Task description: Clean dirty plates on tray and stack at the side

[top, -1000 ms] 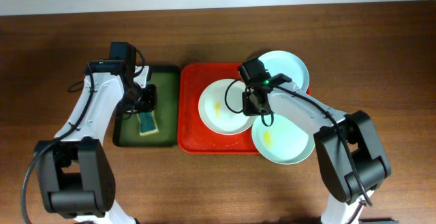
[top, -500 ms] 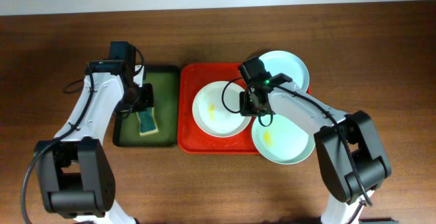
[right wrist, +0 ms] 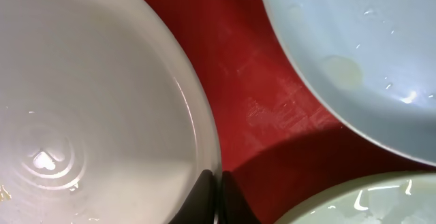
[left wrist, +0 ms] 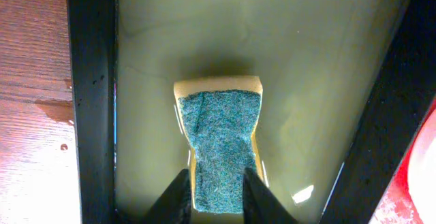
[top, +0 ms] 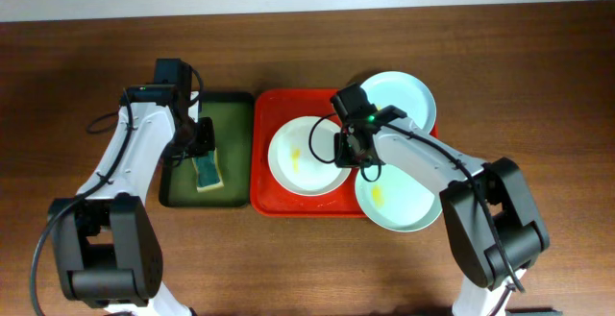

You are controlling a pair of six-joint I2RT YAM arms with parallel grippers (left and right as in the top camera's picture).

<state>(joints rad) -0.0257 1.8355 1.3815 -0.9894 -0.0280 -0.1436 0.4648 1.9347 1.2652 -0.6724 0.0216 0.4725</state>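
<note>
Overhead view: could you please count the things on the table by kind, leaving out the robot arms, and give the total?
Plates: 3 (white plate, rear blue-green plate, front blue-green plate)
Trays: 2 (red tray, dark green tray)
Sponges: 1 (sponge, in the dark green tray)
Total: 6

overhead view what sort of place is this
Probably a robot test bench staged for dishwashing: arms at a wooden table, smeared white plate on a red tray, sponge in a green tray.
</note>
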